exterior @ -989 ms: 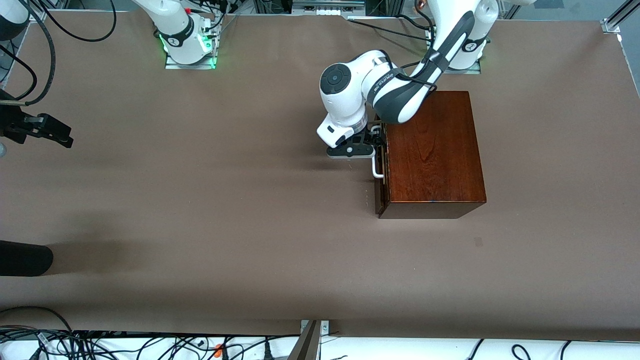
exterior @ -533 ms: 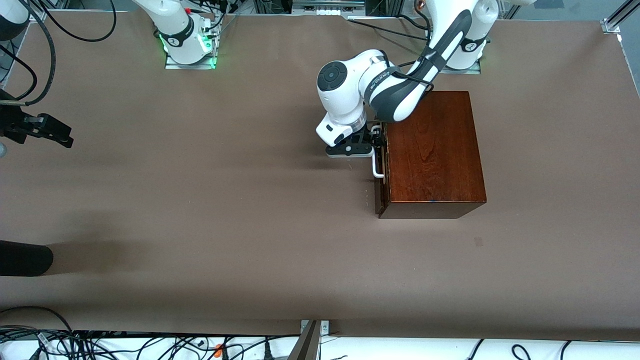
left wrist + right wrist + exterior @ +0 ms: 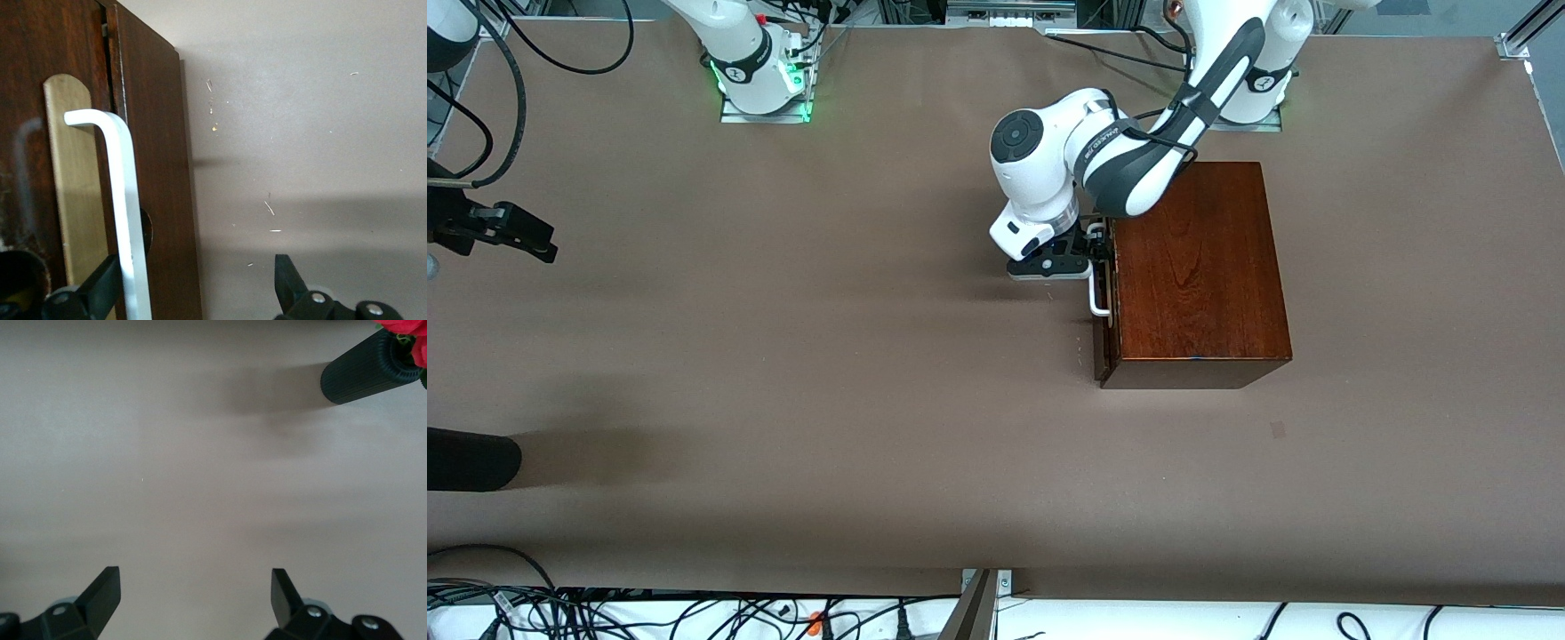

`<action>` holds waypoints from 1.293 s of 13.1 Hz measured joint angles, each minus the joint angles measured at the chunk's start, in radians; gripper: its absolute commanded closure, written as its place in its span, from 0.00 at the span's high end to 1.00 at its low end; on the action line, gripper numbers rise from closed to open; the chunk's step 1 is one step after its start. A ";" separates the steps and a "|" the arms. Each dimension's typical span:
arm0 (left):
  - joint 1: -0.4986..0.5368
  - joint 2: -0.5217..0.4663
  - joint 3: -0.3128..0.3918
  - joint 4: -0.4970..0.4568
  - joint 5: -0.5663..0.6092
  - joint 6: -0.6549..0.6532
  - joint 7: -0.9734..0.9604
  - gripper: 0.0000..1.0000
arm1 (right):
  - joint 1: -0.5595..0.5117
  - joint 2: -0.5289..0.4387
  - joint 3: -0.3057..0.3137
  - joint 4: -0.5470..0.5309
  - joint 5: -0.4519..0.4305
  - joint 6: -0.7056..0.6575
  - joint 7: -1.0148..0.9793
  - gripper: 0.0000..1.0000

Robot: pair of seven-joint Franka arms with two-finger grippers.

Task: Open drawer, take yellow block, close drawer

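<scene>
My left claw (image 3: 200, 287) is spread wide around the white handle (image 3: 123, 200) of the drawer (image 3: 1100, 302), not yet clenched. The drawer sits nearly closed in the wooden box (image 3: 1196, 267). My right claw (image 3: 193, 597) waits released over the desk (image 3: 783, 356).

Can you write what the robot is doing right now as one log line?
left gripper: open, straddling drawer handle | drawer: nearly shut | right gripper: open, waiting over table

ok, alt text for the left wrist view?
The left gripper, open, straddles the white bar handle on the dark drawer front, one finger against the bar. Bare brown table fills the rest.
</scene>
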 measured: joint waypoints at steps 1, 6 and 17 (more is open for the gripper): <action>-0.002 0.003 0.000 0.000 0.000 0.008 -0.002 1.00 | 0.000 0.000 0.000 0.000 0.000 0.000 0.000 1.00; -0.001 0.014 0.003 -0.001 0.000 0.053 -0.018 1.00 | 0.000 0.000 0.000 0.000 0.000 0.000 0.000 1.00; -0.070 0.128 0.003 0.178 -0.059 0.076 -0.068 1.00 | 0.000 0.001 0.000 0.000 0.000 0.002 0.000 1.00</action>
